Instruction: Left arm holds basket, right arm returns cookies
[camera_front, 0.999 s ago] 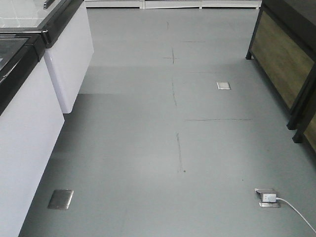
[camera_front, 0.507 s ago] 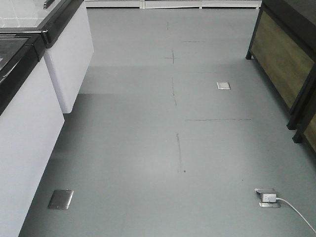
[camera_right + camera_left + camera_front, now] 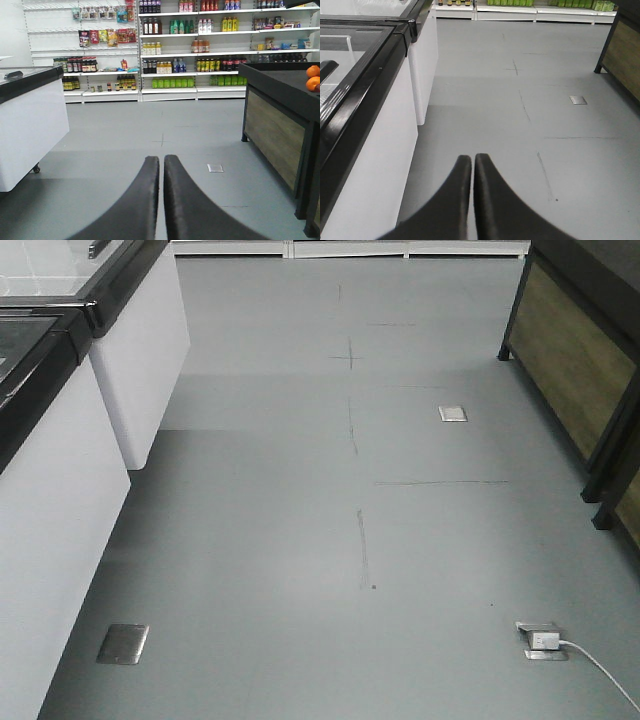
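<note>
Pre-grasp stage: left gripper (image 3: 472, 159) & right gripper (image 3: 161, 160) both pressed closed, empty; basket, cookies unseen; next prob. needs approach to shelves (image 3: 190, 55) at 12 o'clock.

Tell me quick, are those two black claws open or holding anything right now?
Left gripper: closed, nothing between its fingers.
Right gripper: closed, nothing between its fingers.
</note>
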### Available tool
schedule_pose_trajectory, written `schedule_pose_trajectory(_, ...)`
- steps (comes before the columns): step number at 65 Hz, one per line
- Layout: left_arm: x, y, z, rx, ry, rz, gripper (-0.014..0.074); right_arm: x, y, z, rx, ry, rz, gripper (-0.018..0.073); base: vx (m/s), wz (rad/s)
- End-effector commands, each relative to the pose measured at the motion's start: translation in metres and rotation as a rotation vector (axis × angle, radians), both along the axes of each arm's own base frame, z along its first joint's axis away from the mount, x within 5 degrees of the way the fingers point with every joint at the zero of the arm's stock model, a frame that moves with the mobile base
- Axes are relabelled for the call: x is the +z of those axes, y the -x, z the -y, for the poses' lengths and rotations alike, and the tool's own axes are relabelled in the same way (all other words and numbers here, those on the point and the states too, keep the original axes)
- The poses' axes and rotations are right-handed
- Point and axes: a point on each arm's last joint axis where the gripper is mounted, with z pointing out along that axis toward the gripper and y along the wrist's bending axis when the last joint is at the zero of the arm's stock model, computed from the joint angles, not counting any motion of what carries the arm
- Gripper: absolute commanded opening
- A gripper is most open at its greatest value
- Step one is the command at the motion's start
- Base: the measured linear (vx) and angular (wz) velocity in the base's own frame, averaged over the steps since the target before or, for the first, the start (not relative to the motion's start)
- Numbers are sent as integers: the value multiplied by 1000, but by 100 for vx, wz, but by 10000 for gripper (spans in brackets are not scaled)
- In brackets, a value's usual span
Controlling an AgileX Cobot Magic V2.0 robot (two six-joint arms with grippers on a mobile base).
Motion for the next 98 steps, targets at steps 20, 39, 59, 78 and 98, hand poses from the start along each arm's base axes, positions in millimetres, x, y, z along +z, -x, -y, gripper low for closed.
schedule_pose_trajectory(20, 16, -3, 0, -3, -3, 94, 150, 1, 1, 0, -8, 15, 68, -6, 0, 0)
schedule_pose_trajectory(39, 16, -3, 0, -5, -12, 94, 369, 1, 1, 0, -8, 15, 68, -6, 0, 0)
schedule_pose_trajectory(59, 18, -4, 0, -20, -69, 109, 507, 1, 1, 0, -8, 15, 68, -6, 0, 0)
schedule_pose_trajectory(78, 14, -5, 0, 40, 137, 28, 502, 1, 1, 0, -8, 15, 68, -6, 0, 0)
schedule_pose_trajectory(98, 31, -54, 1, 124, 301, -283, 502, 1, 1, 0, -8, 15, 67, -6, 0, 0)
